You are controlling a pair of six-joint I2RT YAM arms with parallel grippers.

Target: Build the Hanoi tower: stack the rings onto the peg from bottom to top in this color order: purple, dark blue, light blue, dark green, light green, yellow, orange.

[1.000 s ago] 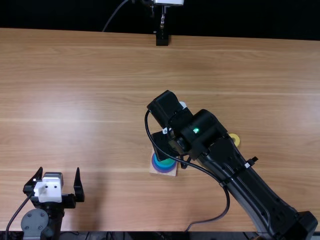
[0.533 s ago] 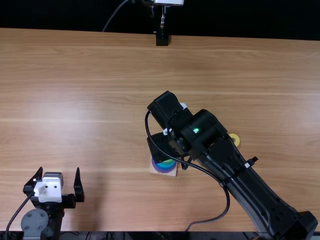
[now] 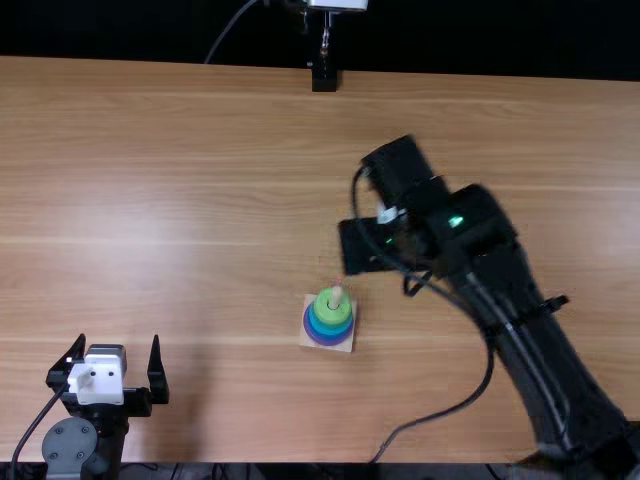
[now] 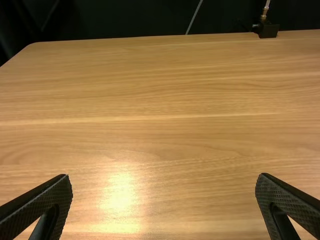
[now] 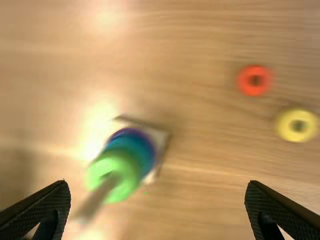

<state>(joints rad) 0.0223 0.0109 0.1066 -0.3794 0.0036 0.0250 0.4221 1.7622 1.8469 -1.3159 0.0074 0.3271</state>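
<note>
With twelve o'clock at the far edge of the light brown wooden surface (image 3: 200,160), the right arm's black two-fingered claw (image 3: 392,268) is spread wide and grips nothing. The stack of coloured rings (image 3: 328,331) lies toward eight o'clock from it, near but apart. The rings sit on a square, pale wooden base (image 3: 346,346): purple at the bottom, blue shades above, then green, with a light green ring (image 3: 322,303) uppermost. The rounded wooden peg (image 3: 336,295) stands up through the middle, its end bare above the rings.

In the right wrist view, a small red-orange ring (image 5: 243,81) and a larger yellow ring (image 5: 283,125) lie flat on the surface, near each other and well apart from the stack, neither one touching the claw.

The left arm's black claw (image 3: 119,342) is at about nine o'clock from the stack, well apart from it, its two fingers wide apart with nothing between them.
</note>
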